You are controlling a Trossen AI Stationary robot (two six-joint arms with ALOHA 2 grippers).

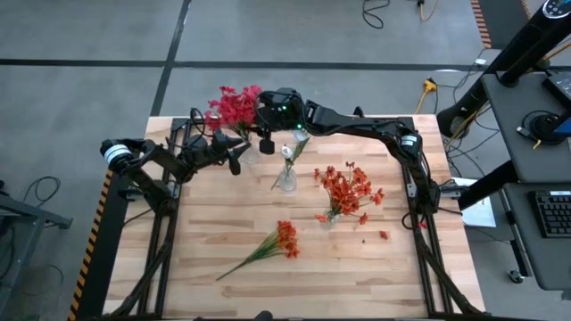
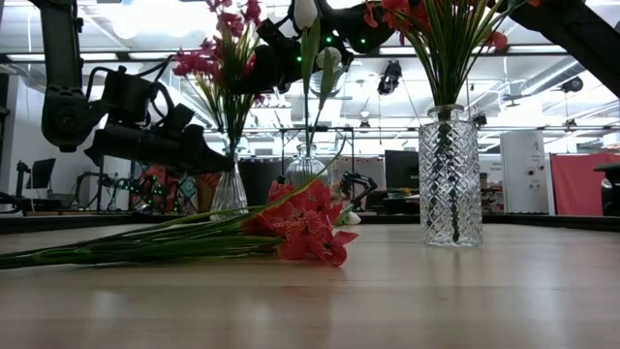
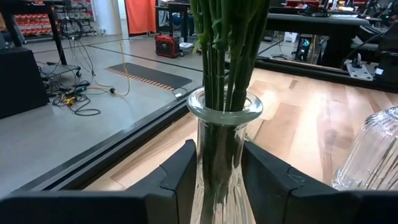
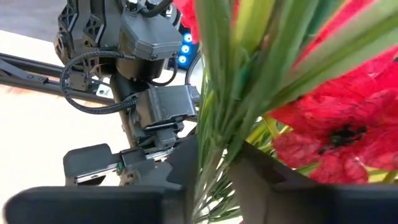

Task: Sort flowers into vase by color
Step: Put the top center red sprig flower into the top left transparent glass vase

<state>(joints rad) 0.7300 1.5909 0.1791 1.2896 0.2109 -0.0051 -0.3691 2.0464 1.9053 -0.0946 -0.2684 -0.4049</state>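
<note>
Crimson-red flowers [image 1: 234, 105] stand in a glass vase [image 3: 219, 180] at the far left of the table. My left gripper [image 3: 219, 152] is shut on this vase. My right gripper [image 4: 214, 158] reaches in from the right, high above the vase, shut on the crimson-red flowers' green stalks. White buds [image 1: 288, 152] stand in a second vase [image 1: 287, 181] at the middle. Orange-red flowers [image 1: 350, 185] fill a third vase [image 2: 449, 174] to the right. Another orange-red bunch [image 1: 278, 239] lies flat on the table, toward the near edge. My left gripper pinches the vase's neck [image 3: 217, 165] just below the rim between its two fingers, coming in nearly level from the table's left. The vase stands upright. My right gripper has the bundle of stalks [image 4: 212, 146] between its two fingers, below the blooms. The fingers lie across the stalks, nearly level, from the right.
A loose orange-red petal [image 1: 384, 234] lies near the right side. The near half of the table around the lying bunch is bare wood [image 1: 357, 276]. The three vases stand close together across the far half.
</note>
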